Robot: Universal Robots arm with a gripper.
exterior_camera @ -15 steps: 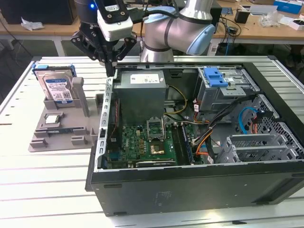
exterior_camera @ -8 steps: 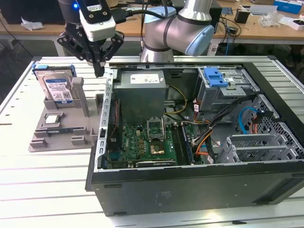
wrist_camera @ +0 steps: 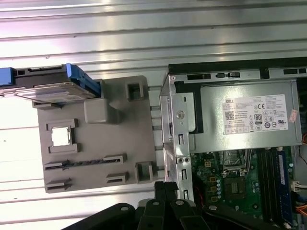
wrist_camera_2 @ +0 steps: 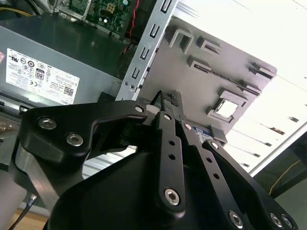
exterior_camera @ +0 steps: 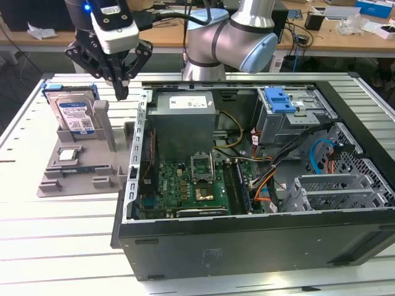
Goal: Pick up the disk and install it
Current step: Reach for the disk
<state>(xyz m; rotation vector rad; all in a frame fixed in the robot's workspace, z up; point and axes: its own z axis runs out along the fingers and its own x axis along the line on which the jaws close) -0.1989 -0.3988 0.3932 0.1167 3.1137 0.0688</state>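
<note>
There is one disk (exterior_camera: 74, 116), one gripper (exterior_camera: 121, 91), one grey stand (exterior_camera: 92, 169), one small square chip (exterior_camera: 68, 154) and one open computer case (exterior_camera: 247, 240). The disk is a flat silver metal box with a white and blue label and blue plastic rails on its sides. It leans up on its edge in a slot at the far end of the stand, on the exterior view's left. The stand is dull grey plastic with little raised blocks, and the shiny chip lies flat in a pocket on it. The gripper is black, with two thin fingers pressed together and holding nothing. It hangs between the disk and the case's metal wall, close to both. The table (exterior_camera: 62, 234) is ribbed silver metal. Inside the case sit one grey box (exterior_camera: 185, 120) and one green board (exterior_camera: 179, 185).
</note>
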